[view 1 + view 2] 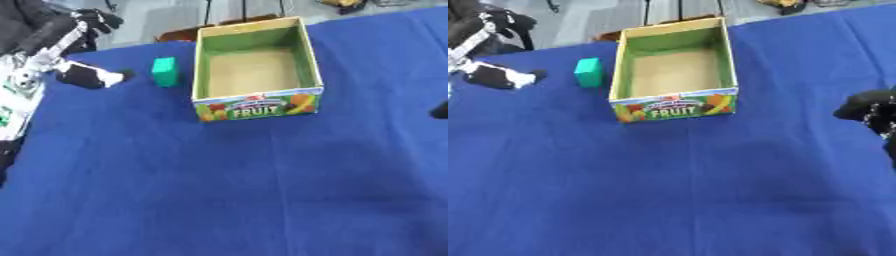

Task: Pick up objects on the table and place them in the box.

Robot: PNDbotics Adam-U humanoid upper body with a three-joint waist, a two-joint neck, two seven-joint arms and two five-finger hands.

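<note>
Green block [164, 71] upright on blue cloth [219, 190], just left of fruit box [255, 102], box looks empty. Your left hand [87, 76] near block, not touching; fingers unclear, cannot tell. Right hand [868, 111] idle at right edge, partly open. Close around block's sides, lift above box wall before moving across.

Block [164, 71] just left of box [256, 103], on table [219, 190]
</note>
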